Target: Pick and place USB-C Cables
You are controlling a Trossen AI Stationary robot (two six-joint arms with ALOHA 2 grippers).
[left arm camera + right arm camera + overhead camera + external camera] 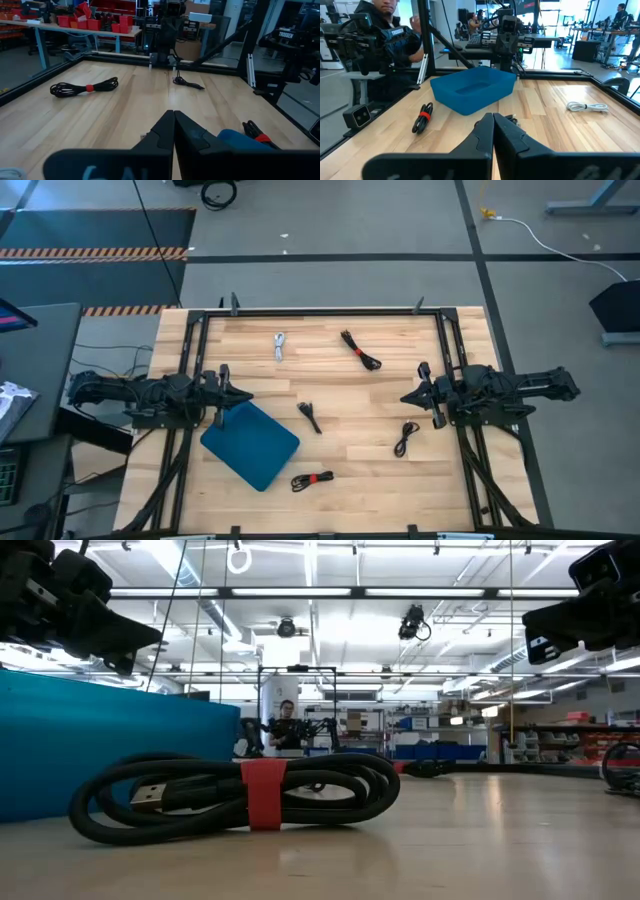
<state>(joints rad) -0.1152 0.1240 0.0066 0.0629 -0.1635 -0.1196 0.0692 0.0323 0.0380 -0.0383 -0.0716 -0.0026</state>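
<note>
Five small cable bundles lie flat on the wooden table: a white one (279, 345) and a long black one with a red band (360, 350) toward the far edge, a short black one (309, 416) mid-table, a black one (405, 438) near the right arm, and a black one with a red band (312, 480) (240, 795) at the near edge. My left gripper (246, 394) (173, 120) hovers shut over the far corner of the blue bin (250, 445). My right gripper (405, 397) (493, 122) hovers shut at the table's right side, and neither touches anything.
The blue bin (472, 89) sits near-left on the table, turned at an angle. A black metal frame (330, 311) borders the table. A person (395, 30) sits beyond the table's left-near side. The short black cable bundle lies between the two grippers.
</note>
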